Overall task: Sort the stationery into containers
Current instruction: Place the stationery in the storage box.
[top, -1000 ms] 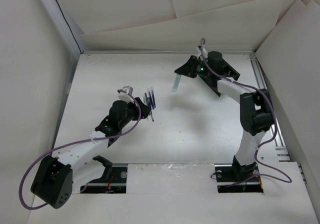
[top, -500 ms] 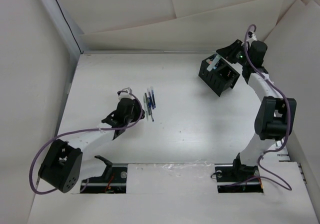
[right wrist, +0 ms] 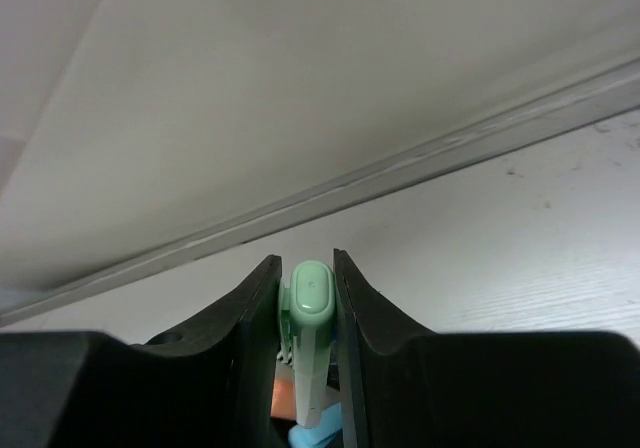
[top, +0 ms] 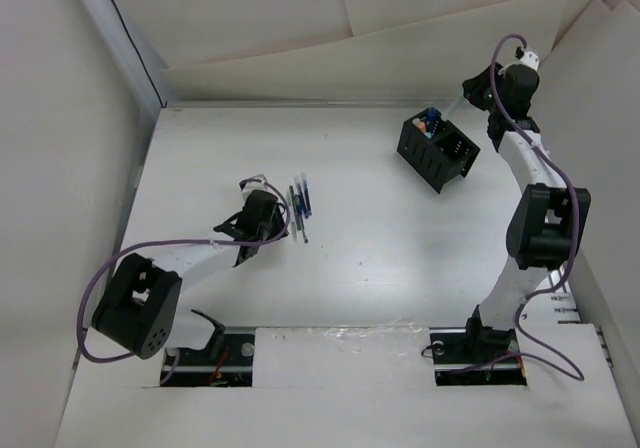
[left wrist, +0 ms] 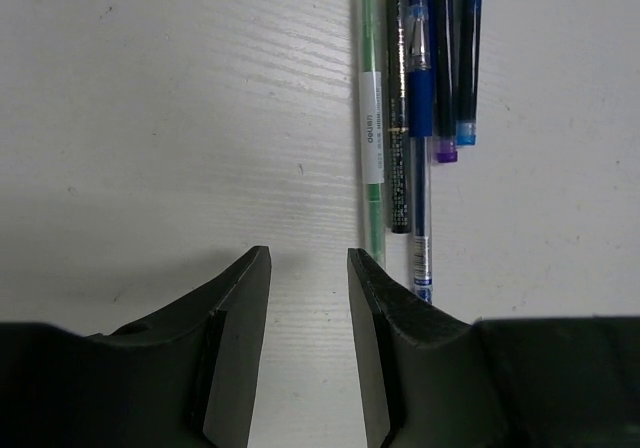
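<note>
Several thin pens [top: 300, 203] lie side by side on the white table. In the left wrist view they are a green one [left wrist: 371, 118], a dark one [left wrist: 397, 98], a clear blue one [left wrist: 419, 148] and two shorter purple and blue ones [left wrist: 455, 58]. My left gripper [top: 270, 213] is open and empty [left wrist: 305, 268], just short of the pens and slightly left of them. The black organizer [top: 437, 153] stands at the back right with orange and blue pieces inside. My right gripper [top: 465, 96] is shut on a pale green piece [right wrist: 311, 313] just behind and above the organizer's back right corner.
White walls close in the table at the back and both sides. A metal rail [top: 530, 198] runs along the right edge. In the right wrist view the back wall's base strip [right wrist: 400, 173] lies close ahead. An orange piece [right wrist: 285, 398] shows below the jaws.
My right arm swung from the table's middle back to the far right, carrying the green piece over the organizer. My left gripper shifted slightly nearer the pens.
</note>
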Controlling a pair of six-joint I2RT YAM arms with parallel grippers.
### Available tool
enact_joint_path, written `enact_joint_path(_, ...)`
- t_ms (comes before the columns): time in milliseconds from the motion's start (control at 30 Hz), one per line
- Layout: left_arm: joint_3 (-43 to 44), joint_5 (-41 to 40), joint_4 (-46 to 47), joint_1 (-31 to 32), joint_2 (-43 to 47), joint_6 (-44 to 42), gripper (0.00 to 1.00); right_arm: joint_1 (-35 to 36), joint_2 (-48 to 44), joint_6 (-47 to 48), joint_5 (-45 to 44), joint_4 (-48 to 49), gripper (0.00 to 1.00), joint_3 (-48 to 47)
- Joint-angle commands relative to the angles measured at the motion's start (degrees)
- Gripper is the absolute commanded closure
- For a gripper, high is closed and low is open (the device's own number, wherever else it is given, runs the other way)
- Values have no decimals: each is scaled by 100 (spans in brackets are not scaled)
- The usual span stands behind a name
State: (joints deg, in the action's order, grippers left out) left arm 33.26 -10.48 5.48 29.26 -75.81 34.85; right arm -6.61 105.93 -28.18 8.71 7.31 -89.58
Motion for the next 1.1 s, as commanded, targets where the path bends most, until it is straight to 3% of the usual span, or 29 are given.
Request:
enact_joint_path(0,243,-130,-134,10,-126,31,67,143,208,576,-852,-159,88,-366)
enact_joint_path(400,463,-77,32,10,-593,-31,66,968,894,1174,-1827,-485,86,-1026)
enact_joint_path(433,463,-25,33,10,-593,-31,66,1021,894,1175,-1925,-485,84,-957)
enact_joint_path(533,515,37,146,10,-645,-83,66,1197,833,1245,-2241,-485,66,-746)
enact_joint_path(567,515,37,147,10,-645,-84,66,1197,772,1245,-2242,-485,56,-693)
enact_joint_path(700,629,90,147,10,-759,-84,66,1250,657,1245,-2312,-485,36,-543)
enact_joint_path(800,630,248,217,10,-760,-136,66,1303,438,1192,-2312,-485,30,-394)
enact_joint_path(1067,568,591,472,10,-926,-251,66,1461,-63,1078,-2251,-423,29,-121)
